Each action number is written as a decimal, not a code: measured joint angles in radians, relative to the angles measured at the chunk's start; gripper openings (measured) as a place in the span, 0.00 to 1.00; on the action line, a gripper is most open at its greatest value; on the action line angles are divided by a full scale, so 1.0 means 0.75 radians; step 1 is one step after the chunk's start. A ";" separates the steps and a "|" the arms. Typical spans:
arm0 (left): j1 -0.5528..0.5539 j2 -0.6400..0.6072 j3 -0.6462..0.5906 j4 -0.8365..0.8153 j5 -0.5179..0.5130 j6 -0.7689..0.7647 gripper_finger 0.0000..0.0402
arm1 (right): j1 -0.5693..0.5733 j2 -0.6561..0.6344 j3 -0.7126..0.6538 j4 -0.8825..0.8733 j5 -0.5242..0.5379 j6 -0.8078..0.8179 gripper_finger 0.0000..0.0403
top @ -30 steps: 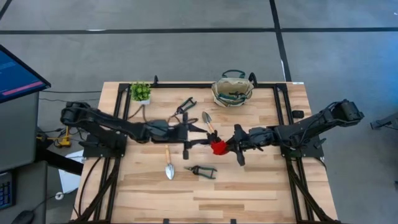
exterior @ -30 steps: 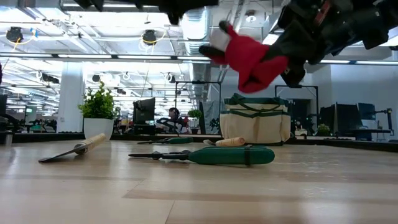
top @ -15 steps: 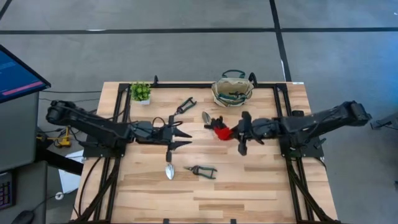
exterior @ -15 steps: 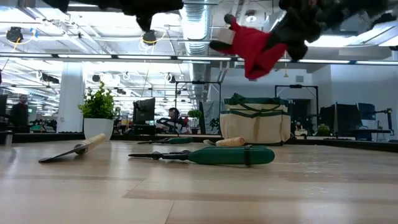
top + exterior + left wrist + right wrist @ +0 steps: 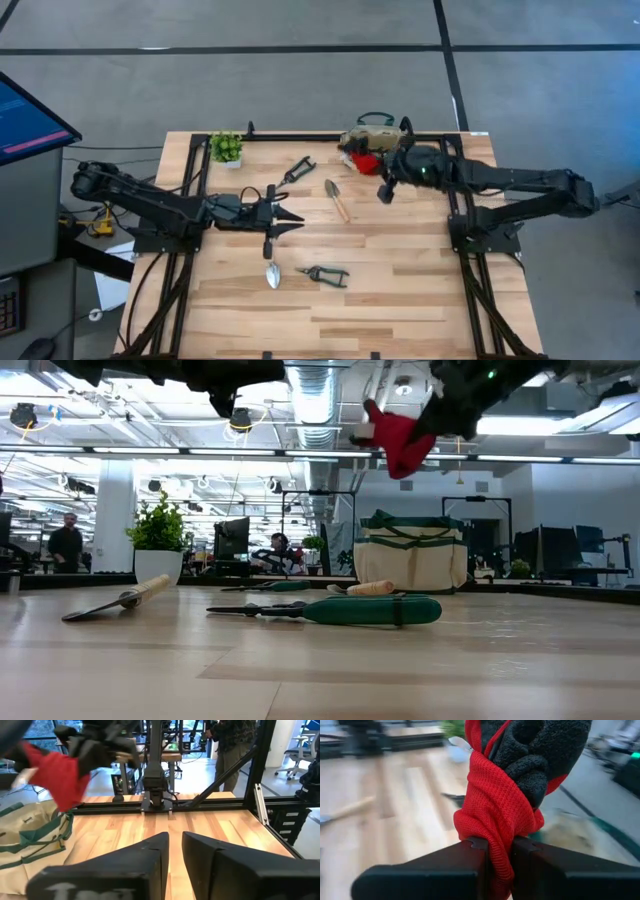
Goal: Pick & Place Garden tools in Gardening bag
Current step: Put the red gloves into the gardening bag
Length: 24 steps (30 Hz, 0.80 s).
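Note:
My right gripper [image 5: 372,164] is shut on the red-and-black bundle [image 5: 364,160], high above the table beside the near rim of the gardening bag [image 5: 378,138]. In the low view the bundle [image 5: 400,436] hangs above the bag [image 5: 412,555]. My left gripper [image 5: 296,221] hovers left of centre. Its fingers [image 5: 150,851] stand nearly together with nothing between them. Lying flat on the wood are a wooden-handled trowel [image 5: 338,200], a second trowel [image 5: 271,263], pruners [image 5: 325,273] and shears [image 5: 298,170]. My right gripper pinches the bundle's red knit cloth [image 5: 496,837] between its two fingers, several folded layers. The fingers come from the table's right, slanting down. The bundle is lifted clear, and its black part [image 5: 530,755] bulges beyond the fingertips.
A small green potted plant [image 5: 226,148] stands at the far left corner. Black frame rails [image 5: 205,185] run along the table's left, right and far sides. People and desks show in the room beyond the table [image 5: 66,545].
My right gripper has risen and swung toward the far edge with the bundle, from mid-table to beside the bag. My left gripper has drawn back toward the left edge, and its fingers have closed from about a third open to a narrow gap.

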 joint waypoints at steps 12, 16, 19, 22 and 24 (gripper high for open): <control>0.000 0.001 0.000 -0.001 0.002 0.004 0.09 | -0.350 0.158 0.002 0.001 -0.089 -0.140 0.06; 0.000 0.001 0.000 -0.001 0.005 0.004 0.09 | -0.394 0.237 0.002 0.006 -0.091 -0.225 0.06; 0.000 0.001 0.000 -0.001 0.005 0.004 0.09 | -0.425 0.283 0.002 0.006 -0.081 -0.265 0.06; 0.000 0.001 0.000 -0.002 0.005 0.004 0.09 | -0.458 0.326 0.002 0.006 -0.070 -0.299 0.06; 0.000 0.002 0.000 -0.002 0.004 0.004 0.09 | -0.477 0.349 0.002 0.005 -0.055 -0.315 0.06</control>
